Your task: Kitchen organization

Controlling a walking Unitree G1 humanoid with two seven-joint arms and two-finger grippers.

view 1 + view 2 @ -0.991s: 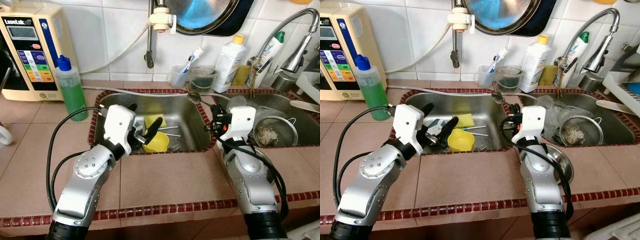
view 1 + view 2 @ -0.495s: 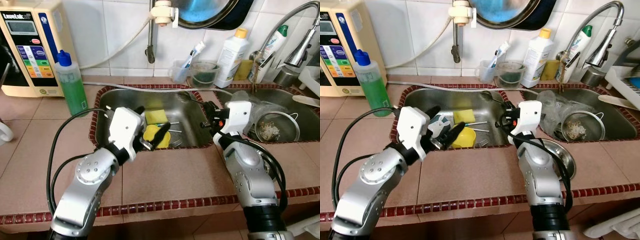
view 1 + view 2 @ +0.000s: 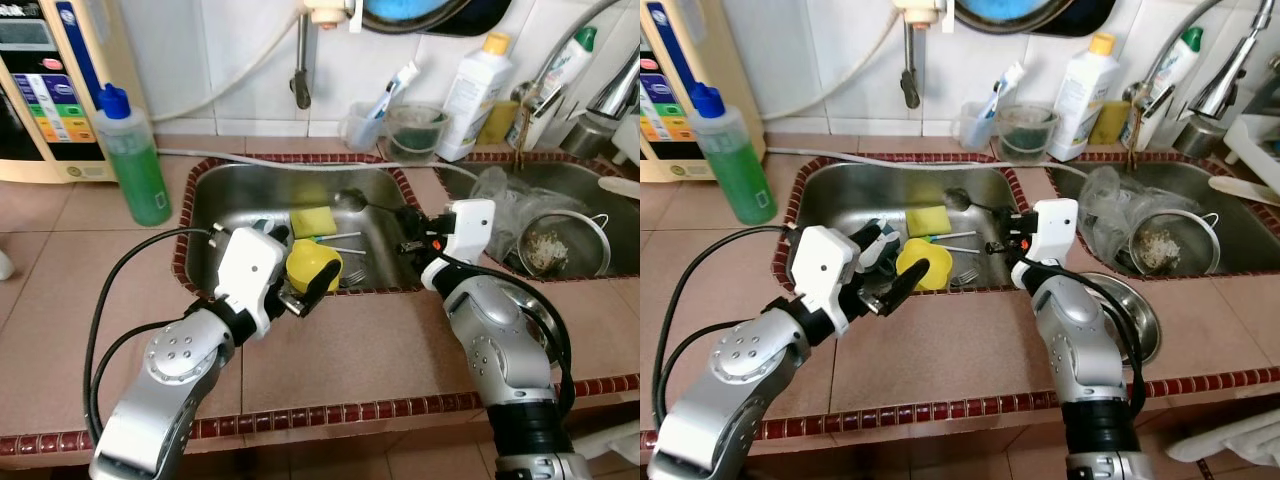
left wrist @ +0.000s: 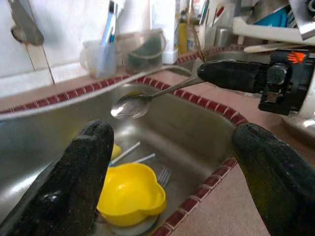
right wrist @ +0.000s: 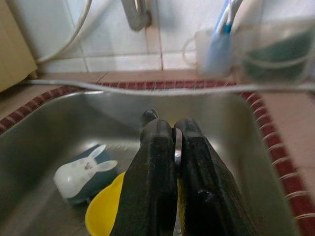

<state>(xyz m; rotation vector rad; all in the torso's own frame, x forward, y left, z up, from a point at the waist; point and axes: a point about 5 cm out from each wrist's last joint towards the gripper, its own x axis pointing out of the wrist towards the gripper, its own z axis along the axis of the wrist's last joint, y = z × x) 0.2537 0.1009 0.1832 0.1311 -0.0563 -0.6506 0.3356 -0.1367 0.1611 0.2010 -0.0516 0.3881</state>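
My right gripper is shut on the handle of a metal spoon and holds it above the left sink. The spoon's bowl points to the left across the basin. In the right wrist view the fingers pinch the thin handle. My left gripper stands open over the sink's front edge. Just beyond it a yellow flower-shaped bowl lies on the sink floor. A yellow sponge, a fork and a blue-and-white bunny-shaped item also lie in the basin.
A green soap bottle and a water machine stand at the back left. A cup with toothbrushes and a white bottle line the wall. The right sink holds a strainer. A steel plate lies on the counter by my right arm.
The camera has moved closer and looks further down. My left gripper has drawn back toward the sink's front edge. The right gripper keeps the spoon pinched.
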